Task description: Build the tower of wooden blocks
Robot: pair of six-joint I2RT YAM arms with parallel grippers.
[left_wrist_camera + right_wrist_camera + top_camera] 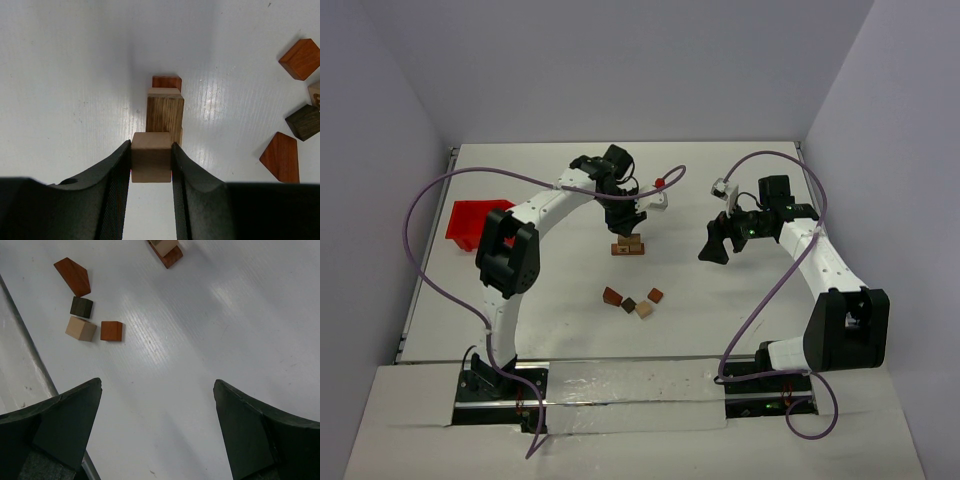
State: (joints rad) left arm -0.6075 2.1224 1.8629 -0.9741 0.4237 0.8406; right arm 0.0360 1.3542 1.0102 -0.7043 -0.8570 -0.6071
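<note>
- White table [550, 320] met pale lilac walls [620, 70].
- Left gripper [623, 222] pinched a tan block [151, 162] over the tower [629, 245].
- Right gripper [715, 243] gaped empty at its three o'clock.
- Loose blocks [632, 301] lay at its six o'clock.

Red bin [470, 222] sits on the white table [680, 320], well apart from the left fingers [623, 222], off to their left near the table's edge; same ribbed white surface fills the gap between the right fingers [60, 425]; pale lavender walls [640, 70] stand beyond both, far side.
</note>
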